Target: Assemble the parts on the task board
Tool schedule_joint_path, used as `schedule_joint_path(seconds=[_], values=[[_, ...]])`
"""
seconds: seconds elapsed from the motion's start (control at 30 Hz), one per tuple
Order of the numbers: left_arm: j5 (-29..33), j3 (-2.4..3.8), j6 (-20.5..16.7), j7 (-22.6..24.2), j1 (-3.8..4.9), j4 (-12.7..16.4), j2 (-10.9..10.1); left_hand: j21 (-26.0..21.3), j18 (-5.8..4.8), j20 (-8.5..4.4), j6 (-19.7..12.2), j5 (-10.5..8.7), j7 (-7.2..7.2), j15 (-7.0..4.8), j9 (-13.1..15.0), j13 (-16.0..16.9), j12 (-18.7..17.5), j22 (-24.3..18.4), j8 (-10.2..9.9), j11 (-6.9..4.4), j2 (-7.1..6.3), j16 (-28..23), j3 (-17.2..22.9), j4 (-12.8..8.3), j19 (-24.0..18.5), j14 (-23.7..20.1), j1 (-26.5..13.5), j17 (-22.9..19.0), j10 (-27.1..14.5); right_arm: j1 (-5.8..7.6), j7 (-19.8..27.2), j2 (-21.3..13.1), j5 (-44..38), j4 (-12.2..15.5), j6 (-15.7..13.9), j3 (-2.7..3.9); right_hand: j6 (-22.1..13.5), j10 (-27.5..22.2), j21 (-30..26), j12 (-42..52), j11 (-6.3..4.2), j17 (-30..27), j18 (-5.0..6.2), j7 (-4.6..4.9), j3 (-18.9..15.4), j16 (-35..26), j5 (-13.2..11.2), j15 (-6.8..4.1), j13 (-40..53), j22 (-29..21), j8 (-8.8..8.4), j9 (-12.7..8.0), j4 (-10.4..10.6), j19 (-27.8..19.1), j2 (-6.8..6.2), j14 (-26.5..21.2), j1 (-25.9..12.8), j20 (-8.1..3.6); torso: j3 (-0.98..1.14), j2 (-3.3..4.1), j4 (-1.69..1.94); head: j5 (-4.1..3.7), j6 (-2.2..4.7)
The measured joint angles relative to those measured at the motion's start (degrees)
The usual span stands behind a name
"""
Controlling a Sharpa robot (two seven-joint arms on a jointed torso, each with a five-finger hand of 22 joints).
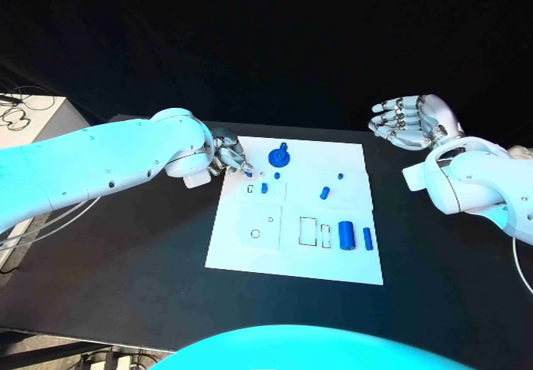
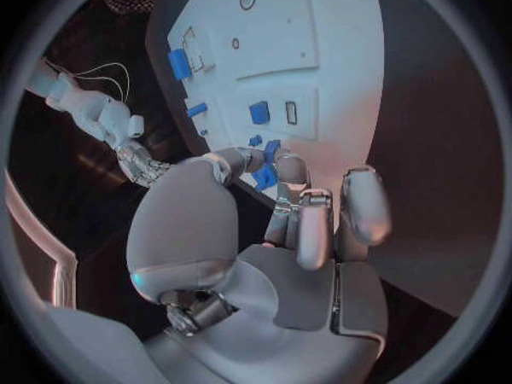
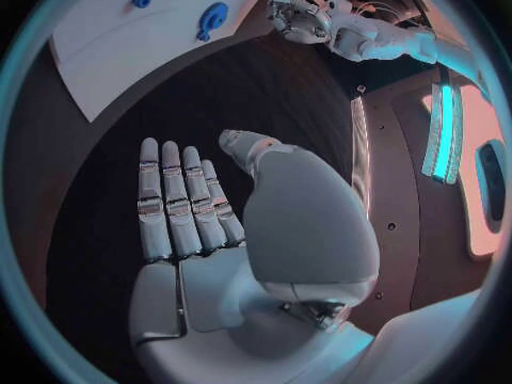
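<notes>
The white task board (image 1: pixel 291 247) lies in the middle of the black table. At its far end stands a round blue part with a knob (image 1: pixel 280 158), with small blue pieces (image 1: pixel 264 187) and a blue peg (image 1: pixel 326 193) nearer. Two blue cylinders (image 1: pixel 346 235) lie at its near right. My left hand (image 1: pixel 228 156) hovers at the board's far left corner, fingers bent and apart, holding a small blue piece; past its fingertips (image 2: pixel 288 172) the round blue part (image 2: pixel 264 176) shows. My right hand (image 1: pixel 409 122) is raised right of the board, fingers (image 3: pixel 176 200) slightly curled and close together, empty.
Outlined slots (image 1: pixel 314 232) and a circle outline (image 1: pixel 256 233) mark the board's near half. A white box with cables (image 1: pixel 28 116) stands at the far left, off the table. Bare black table (image 1: pixel 122 262) flanks the board on both sides.
</notes>
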Motion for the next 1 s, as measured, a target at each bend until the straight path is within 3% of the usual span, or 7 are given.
schedule_joint_path(seconds=[0.43,1.0], values=[[-3.3,-0.76,1.2,-0.4,-0.52,0.6,0.6,0.0,0.01,0.0,0.0,0.0,0.02,-0.21,-0.1,-0.2,0.0,0.1,0.0,-0.4,-0.45,0.0,0.0,0.0,0.0,-0.2,-0.5,0.0,0.4,-0.01,2.6,0.2,3.2,-0.2,-0.1,0.0,-0.6,-0.4,0.0,-2.1,0.4,-2.3,0.0,-0.03,-0.2,-0.8,0.2,0.3,-0.5,-2.9,-0.59,-0.5,-0.8,-2.9,0.51,-0.7,-0.5,0.71,-0.07,0.08,-0.01,-0.14,-0.68],[-5.8,-0.88,4.5,-0.5,-0.61,0.3,0.9,0.0,0.01,0.0,0.0,0.24,0.03,-0.21,-0.2,-0.4,0.0,0.0,-0.2,-0.4,-0.4,0.0,-0.2,-0.2,0.0,-0.2,-0.4,0.0,0.4,0.0,3.1,0.3,4.2,-0.3,0.0,0.0,-0.6,-0.4,0.0,-2.4,0.4,-2.8,0.0,-0.03,-0.5,-0.8,0.2,0.51,-0.5,-3.4,-0.81,-0.7,-1.1,-3.2,0.73,-0.9,-0.7,1.02,-0.08,0.03,-0.01,-0.18,-1.2]])
